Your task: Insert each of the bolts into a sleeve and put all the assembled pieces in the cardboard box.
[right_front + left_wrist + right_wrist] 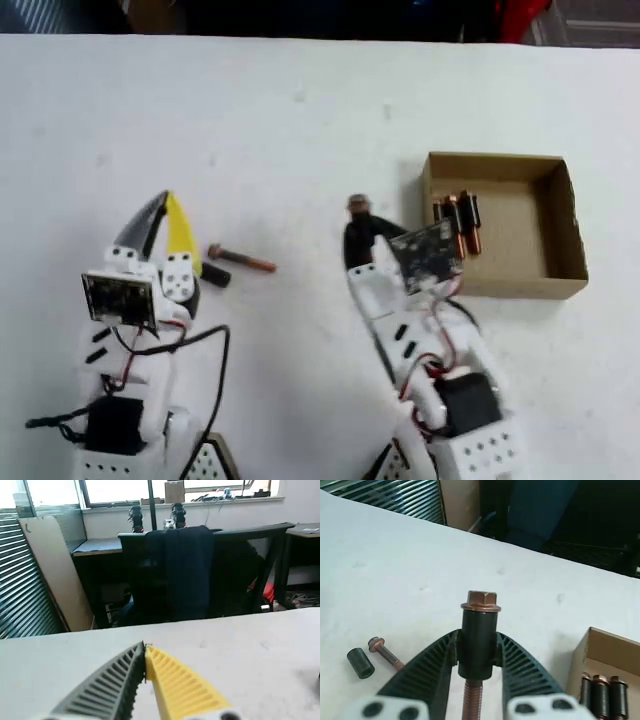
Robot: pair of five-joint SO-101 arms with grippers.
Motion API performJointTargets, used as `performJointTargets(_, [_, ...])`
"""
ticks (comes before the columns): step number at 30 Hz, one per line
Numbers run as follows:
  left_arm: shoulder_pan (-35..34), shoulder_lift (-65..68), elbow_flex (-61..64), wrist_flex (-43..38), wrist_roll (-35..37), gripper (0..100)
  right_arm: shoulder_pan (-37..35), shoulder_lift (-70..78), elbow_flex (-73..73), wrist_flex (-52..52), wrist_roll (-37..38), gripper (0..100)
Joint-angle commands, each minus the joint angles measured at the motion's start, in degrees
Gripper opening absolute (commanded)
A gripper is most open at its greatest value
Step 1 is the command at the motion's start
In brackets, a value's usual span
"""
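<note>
Surface: white table (300, 100).
Right gripper (477, 642): we clamp an assembled piece (479, 622), bolt head up through its sleeve.
Cardboard box (565, 235): at three o'clock from this gripper in the high view, with three finished pieces (457, 222) inside.
Left gripper (165, 212): fingers pressed together, holding nothing.
Loose bolt (242, 260), loose sleeve (216, 277): at four o'clock from it.
Doing it well: we should clear the box wall, lower, then release beside the others.
</note>
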Motion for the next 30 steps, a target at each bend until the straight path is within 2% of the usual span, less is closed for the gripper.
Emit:
performJointTargets(1, [-3.5, 0.5, 1.8, 6.1, -0.7, 2, 2.7, -0.3, -12.7, 7.7, 0.2, 1.7])
performJointTargets(5, [-6.8, 0.5, 7.5, 6.0, -0.7, 2, 3.3, 3.6, -21.2, 12.9, 0.2, 1.7])
performJointTargets(10, [-7.3, 0.5, 11.9, 6.1, -0.7, 2, 4.0, 19.0, -34.0, 20.2, 0.2, 1.7])
performJointTargets(15, [-7.3, 0.5, 14.1, 6.4, -0.5, 2, 15.1, 34.6, -44.6, 22.5, 0.4, 1.7])
performJointTargets(20, [-6.9, 0.5, 14.1, 11.8, -0.4, 2, 23.6, 47.6, -47.7, 22.3, 10.1, 1.7])
performJointTargets(30, [-7.2, 0.5, 14.1, 22.3, -0.6, 2, 35.8, 72.8, -47.9, 9.6, 16.2, 1.7])
